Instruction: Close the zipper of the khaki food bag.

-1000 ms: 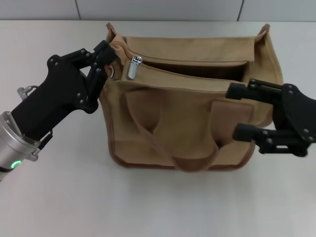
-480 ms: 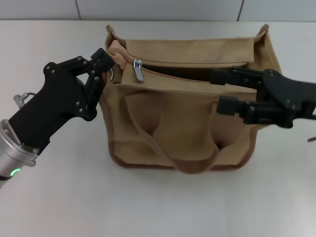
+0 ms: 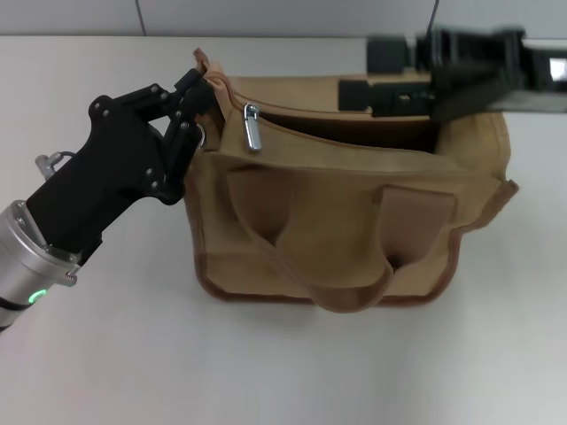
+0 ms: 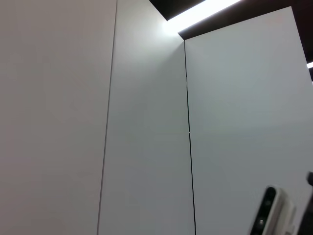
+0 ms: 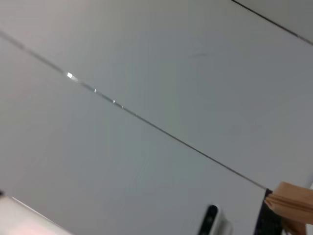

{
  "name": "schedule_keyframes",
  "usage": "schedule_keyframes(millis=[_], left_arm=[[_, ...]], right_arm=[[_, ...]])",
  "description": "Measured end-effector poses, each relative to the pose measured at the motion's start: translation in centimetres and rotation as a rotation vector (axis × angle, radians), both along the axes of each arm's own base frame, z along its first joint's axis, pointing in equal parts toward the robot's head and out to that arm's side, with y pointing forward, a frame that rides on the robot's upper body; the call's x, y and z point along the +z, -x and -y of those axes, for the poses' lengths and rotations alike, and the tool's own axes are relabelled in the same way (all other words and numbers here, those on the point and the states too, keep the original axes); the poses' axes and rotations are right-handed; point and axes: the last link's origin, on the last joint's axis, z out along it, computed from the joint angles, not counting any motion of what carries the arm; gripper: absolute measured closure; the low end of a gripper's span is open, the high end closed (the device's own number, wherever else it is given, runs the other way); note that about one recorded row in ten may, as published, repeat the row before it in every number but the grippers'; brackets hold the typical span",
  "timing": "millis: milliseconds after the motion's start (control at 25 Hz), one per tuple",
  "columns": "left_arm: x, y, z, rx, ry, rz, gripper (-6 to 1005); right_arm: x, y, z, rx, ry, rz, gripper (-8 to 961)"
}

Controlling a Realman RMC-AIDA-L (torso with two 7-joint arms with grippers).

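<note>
Khaki food bag [image 3: 354, 221] upright on the table [image 3: 283, 372], zipper [image 3: 345, 119] open, silver pull [image 3: 252, 127] at its left end. My left gripper [image 3: 197, 97] clenched on that corner. Right gripper [image 3: 368, 69] over the far rim, fingers apart, holding nothing.

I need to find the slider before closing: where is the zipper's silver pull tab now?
In the head view, the pull tab lies at the khaki food bag's left end, beside the left end effector gripping that corner.
</note>
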Motion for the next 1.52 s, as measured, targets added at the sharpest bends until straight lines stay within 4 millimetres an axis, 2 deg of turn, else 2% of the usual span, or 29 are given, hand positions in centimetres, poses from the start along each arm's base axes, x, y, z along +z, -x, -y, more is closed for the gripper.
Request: schedule_keyframes(millis=[160, 320, 360, 560, 1200, 1520], left_arm=[[-0.2, -0.4, -0.5, -0.014, 0.004, -0.015, 957], [-0.1, -0.5, -0.6, -0.017, -0.001, -0.015, 957], [-0.1, -0.5, -0.7, -0.019, -0.005, -0.016, 957], [0.0, -0.8, -1.0, -0.026, -0.003, -0.012, 957], [0.1, -1.3, -1.3, -0.041, -0.007, 0.007, 956], [0.0, -1.6, -1.4, -0.048, 0.001, 0.014, 956]], right_arm=[[-0.9, 1.4, -1.6, -0.215, 0.158, -0.008, 151], [-2.3, 1.3, -2.0, -0.272, 0.160, 0.009, 151], [-2.9, 1.2, -2.0, -0.269, 0.147, 0.027, 151], [-3.7, 1.1, -1.3, -0.205, 0.137, 0.075, 151], [-4.9, 0.8, -1.4, -0.143, 0.066, 0.138, 150], [-6.2, 2.3, -1.8, -0.075, 0.024, 0.176, 150]])
